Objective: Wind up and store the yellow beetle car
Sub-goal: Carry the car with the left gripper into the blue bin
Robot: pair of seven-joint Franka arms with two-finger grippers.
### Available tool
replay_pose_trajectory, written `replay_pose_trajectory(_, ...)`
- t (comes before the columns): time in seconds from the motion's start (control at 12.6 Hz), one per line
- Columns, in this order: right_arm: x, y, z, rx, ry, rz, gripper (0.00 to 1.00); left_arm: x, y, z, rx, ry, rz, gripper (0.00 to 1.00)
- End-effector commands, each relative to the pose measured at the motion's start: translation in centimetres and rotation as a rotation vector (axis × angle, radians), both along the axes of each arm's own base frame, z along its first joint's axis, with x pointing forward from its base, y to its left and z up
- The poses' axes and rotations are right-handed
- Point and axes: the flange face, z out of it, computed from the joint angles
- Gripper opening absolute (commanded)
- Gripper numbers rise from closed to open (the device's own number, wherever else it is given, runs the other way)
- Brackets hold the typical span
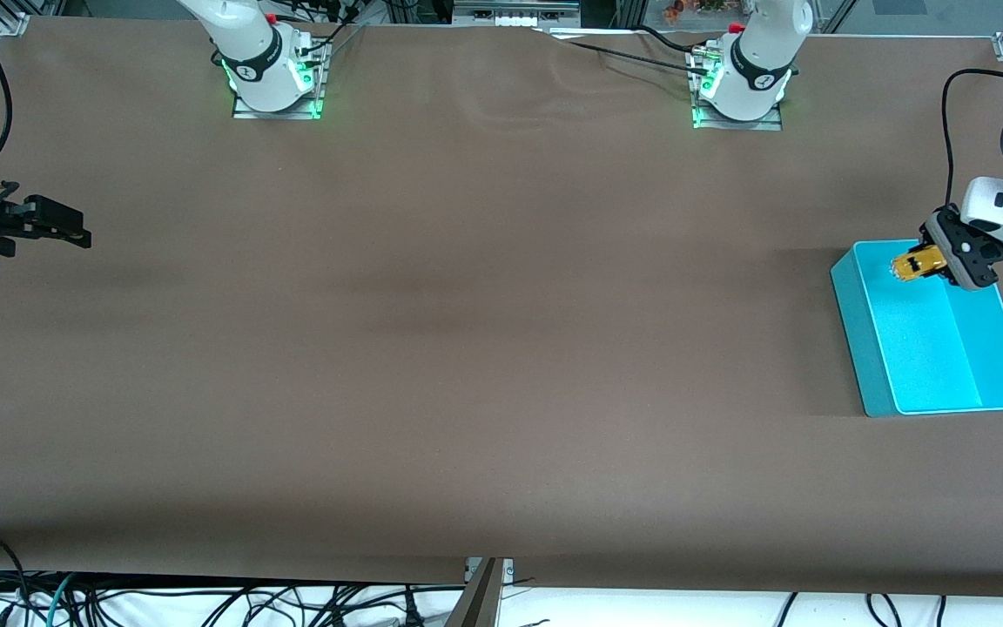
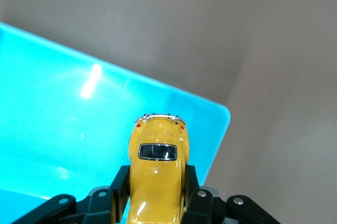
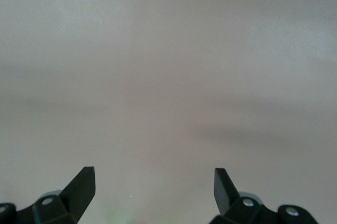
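Observation:
The yellow beetle car hangs in the air over the turquoise bin, above the bin's end that is farther from the front camera. My left gripper is shut on the car. In the left wrist view the car shows its roof and dark rear window, with a black finger pressed against each side and the bin's floor below. My right gripper waits open over the bare table at the right arm's end; its fingertips stand wide apart with nothing between them.
The brown table cloth covers the whole table. The two arm bases stand along the table's edge farthest from the front camera. Cables hang below the edge nearest that camera.

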Motion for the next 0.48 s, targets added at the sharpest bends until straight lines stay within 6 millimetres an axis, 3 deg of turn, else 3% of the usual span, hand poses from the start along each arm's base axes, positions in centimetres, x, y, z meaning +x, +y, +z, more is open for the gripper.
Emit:
replay_pose_trajectory(0.0, -0.1, -0.2, 0.2, -0.008, -0.004, -0.011, 1.0, -2.2, 2.1, -2.6, 0.019, -0.013, -0.008, 0.0)
replay_pose_trajectory(0.16, -0.1, -0.1, 0.2, -0.008, -0.004, -0.01, 1.0, -2.9, 3.3, -5.4, 0.007, 0.019, 0.008, 0.0)
replay_pose_trajectory(0.4, -0.1, -0.1, 0.2, -0.006, -0.006, -0.01, 1.0, -2.3, 3.6, -6.5, 0.014, 0.01, 0.006, 0.0)
